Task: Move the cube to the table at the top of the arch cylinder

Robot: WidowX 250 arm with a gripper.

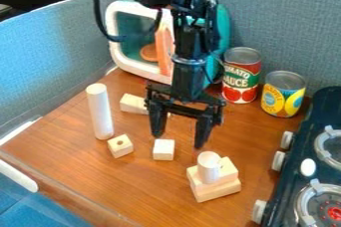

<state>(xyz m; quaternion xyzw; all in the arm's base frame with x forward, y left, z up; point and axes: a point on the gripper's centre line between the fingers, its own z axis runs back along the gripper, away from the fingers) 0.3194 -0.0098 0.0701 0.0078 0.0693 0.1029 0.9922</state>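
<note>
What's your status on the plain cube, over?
Gripper open, near plain cube. Cube on table, ungripped. Possible snag: short cylinder standing on blocks close by.

The bench (pixel 80 156) has a smooth, softly shiny wood surface. The blocks (pixel 164 150) look like plain matt wood, and the tall cylinder (pixel 100 111) is smooth. Bare, shiny metal tops the cans (pixel 244 55). Rough, woven-looking cloth covers the partition walls (pixel 279 22). The tool (pixel 182 130) looks like dark plastic.

A cylinder (pixel 209 169) is seated on stacked blocks (pixel 218 191) between a cube (pixel 164 150), at left, and a stove (pixel 297 154), at right; a second cylinder (pixel 100 112) is placed at far left, two cans (pixel 241 75) behind.
</note>
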